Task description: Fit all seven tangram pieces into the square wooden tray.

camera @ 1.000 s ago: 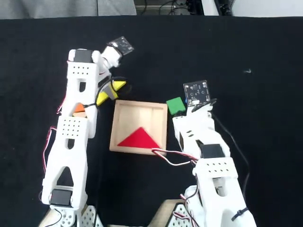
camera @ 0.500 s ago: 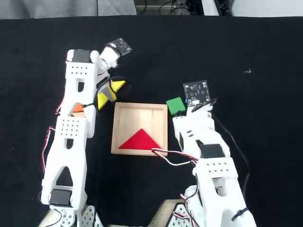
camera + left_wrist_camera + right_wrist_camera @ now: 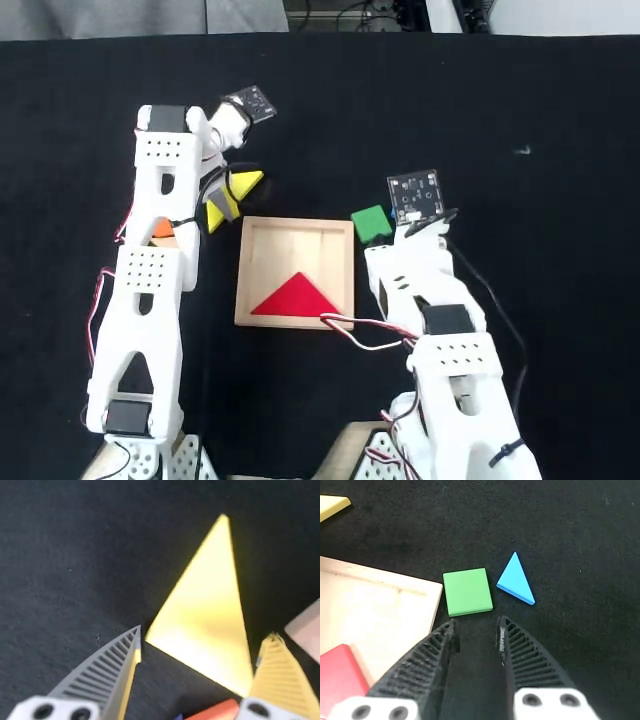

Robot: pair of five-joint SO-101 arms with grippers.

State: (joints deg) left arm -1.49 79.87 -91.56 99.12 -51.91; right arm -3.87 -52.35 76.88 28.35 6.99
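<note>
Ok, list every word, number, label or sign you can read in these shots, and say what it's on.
No text can be read.
The wooden tray, red triangle, green square, blue triangle and yellow triangle are plain, without print.
The dark board on the right arm's wrist carries pale specks, too small to read as letters or numbers.

Black tabletop (image 3: 560,300), cables (image 3: 350,15) beyond it
</note>
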